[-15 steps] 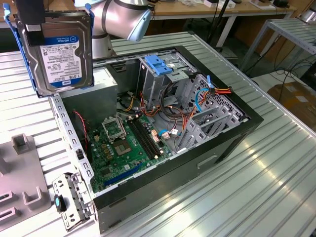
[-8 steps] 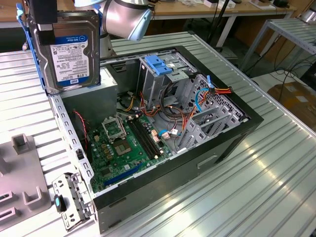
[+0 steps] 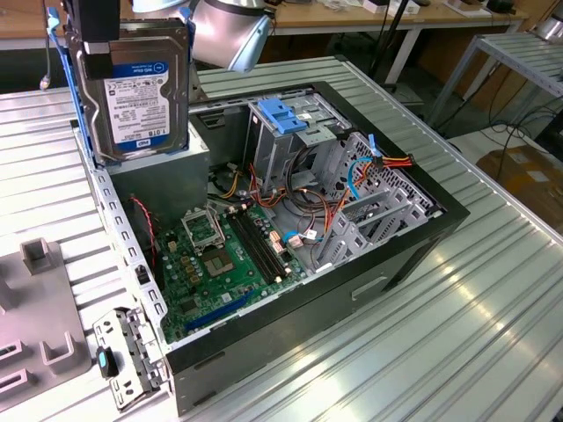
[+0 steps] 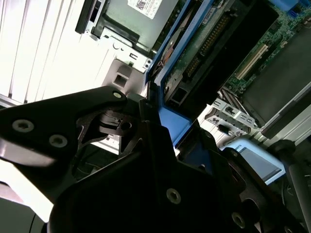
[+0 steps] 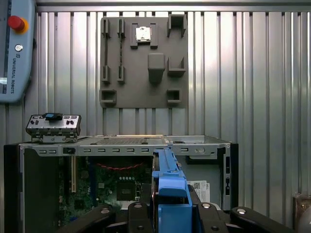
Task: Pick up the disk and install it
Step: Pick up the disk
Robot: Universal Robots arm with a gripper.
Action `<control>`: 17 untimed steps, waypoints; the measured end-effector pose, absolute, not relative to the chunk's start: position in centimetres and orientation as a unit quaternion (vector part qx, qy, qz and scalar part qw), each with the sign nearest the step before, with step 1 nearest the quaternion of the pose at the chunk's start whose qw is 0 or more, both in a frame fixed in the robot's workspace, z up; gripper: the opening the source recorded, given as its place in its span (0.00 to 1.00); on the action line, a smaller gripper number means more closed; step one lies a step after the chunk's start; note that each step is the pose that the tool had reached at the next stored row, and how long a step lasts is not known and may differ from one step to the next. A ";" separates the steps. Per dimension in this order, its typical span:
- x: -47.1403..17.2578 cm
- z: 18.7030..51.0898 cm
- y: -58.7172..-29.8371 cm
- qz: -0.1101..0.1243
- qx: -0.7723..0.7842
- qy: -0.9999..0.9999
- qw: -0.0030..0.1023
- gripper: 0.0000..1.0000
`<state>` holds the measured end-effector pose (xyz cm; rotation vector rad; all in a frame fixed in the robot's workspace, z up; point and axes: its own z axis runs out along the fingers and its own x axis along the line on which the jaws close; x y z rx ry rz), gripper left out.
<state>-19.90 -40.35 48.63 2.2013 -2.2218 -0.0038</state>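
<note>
The disk (image 3: 141, 88) hangs upright above the exterior view's left corner of the open computer case (image 3: 422, 207), its white label with a blue band facing the camera and blue rails along its sides. My gripper (image 3: 106, 44) is shut on its upper end. In the first wrist view the disk's blue rail (image 5: 167, 174) stands edge-on between the black fingers (image 5: 214, 216) of the gripper (image 5: 170, 213), over the case interior. The second wrist view shows the disk's circuit-board underside (image 4: 209, 43) and blue rail clamped in the gripper (image 4: 160, 126).
Inside the case sit a drive cage with a blue top (image 3: 286, 119), a green motherboard (image 3: 220, 255), loose cables (image 3: 369, 167) and a grey power-supply box (image 3: 163, 180). A grey fixture plate (image 3: 35, 325) and a small metal bracket (image 3: 123, 356) lie beside the case on the ribbed table.
</note>
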 end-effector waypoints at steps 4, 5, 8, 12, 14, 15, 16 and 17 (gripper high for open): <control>-19.1 48.6 -40.4 -0.001 0.704 -0.710 0.007 0.37; -18.9 48.6 -40.4 -0.001 0.704 -0.710 0.007 0.37; -18.4 48.6 -40.4 -0.001 0.704 -0.710 0.007 0.37; -17.7 48.5 -40.4 -0.001 0.704 -0.710 0.007 0.37; -17.2 48.5 -40.4 -0.001 0.704 -0.710 0.007 0.37; -17.0 48.5 -40.4 -0.001 0.704 -0.710 0.007 0.37; -16.8 48.5 -40.4 -0.001 0.704 -0.710 0.007 0.37; -16.5 48.5 -40.4 -0.001 0.704 -0.710 0.007 0.37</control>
